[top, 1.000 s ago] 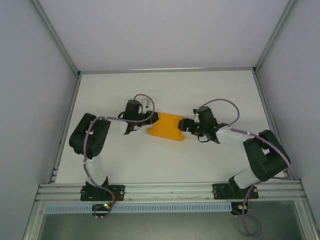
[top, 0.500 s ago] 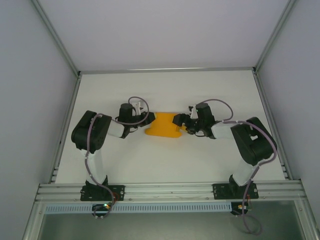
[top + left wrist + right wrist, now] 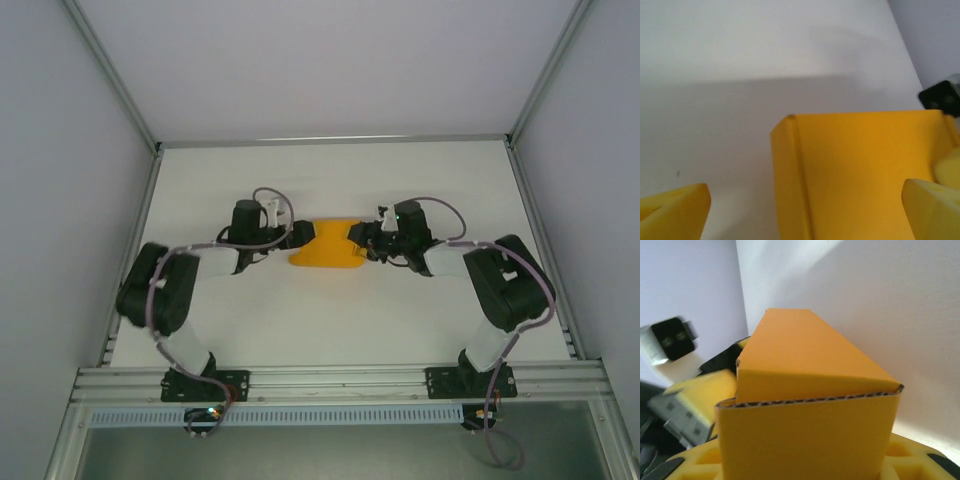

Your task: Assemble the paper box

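Now | box [image 3: 326, 245] mid-table [image 3: 330, 310], open room around | left gripper [image 3: 297, 236] at box's left end, jaws spread | right gripper [image 3: 362, 240] at right end, jaws: cannot tell | right wrist: box's corrugated edge

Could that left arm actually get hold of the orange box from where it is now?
Probably yes. The left arm's fingers are spread open with the paper box sitting between them, and nothing blocks the gap. The right arm's fingers are at the opposite end, out of the way.
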Available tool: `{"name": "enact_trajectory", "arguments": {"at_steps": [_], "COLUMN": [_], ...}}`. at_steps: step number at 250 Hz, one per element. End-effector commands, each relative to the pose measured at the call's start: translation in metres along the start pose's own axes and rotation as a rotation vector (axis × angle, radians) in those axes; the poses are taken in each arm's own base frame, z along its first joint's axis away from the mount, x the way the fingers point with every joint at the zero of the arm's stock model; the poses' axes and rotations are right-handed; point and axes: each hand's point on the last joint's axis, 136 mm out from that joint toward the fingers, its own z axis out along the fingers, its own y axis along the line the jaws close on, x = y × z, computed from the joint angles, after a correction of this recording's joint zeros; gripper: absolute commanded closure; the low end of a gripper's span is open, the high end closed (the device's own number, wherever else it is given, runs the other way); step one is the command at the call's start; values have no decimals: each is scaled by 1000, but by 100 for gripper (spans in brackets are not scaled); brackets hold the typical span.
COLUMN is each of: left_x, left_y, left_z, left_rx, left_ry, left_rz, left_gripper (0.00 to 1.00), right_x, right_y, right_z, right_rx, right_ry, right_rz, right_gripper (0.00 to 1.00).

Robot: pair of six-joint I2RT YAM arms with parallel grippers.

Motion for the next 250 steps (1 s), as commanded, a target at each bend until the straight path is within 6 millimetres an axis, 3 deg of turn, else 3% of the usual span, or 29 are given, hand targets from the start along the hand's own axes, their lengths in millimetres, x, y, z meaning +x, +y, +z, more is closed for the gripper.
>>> {"name": "enact_trajectory", "arguments": {"at_steps": [1,30,45,59,89,141,182,211,250], "left_x": [1,60,82,90,75,38,38,42,37], "left_y": [-44,-81,-80,-76,-72,-72,-72,-82,-101], "left_z": [-27,-46,-49,-48,-42,-32,-19,-8,-6], "left_rx": [-86,37,-12,-76,-197,-333,-330,-287,-242], "left_ry": [88,344,421,436,349,253,242,215,149], "left_rz": [443,770,942,1093,1276,1368,1392,1406,1416], "left_gripper": [0,0,0,0,0,0,0,0,11], "right_x": [-1,0,5,11,21,34,41,39,42], "right_y": [-7,-2,3,4,14,22,23,25,22], "right_z": [-17,-30,-36,-39,-41,-50,-56,-53,-51], "right_rx": [62,39,34,53,48,80,102,77,82], "right_ry": [1,100,171,235,340,419,447,446,471], "right_rz": [206,387,454,525,614,638,643,651,667], "right_gripper": [66,68,68,70,75,77,77,77,74]}}
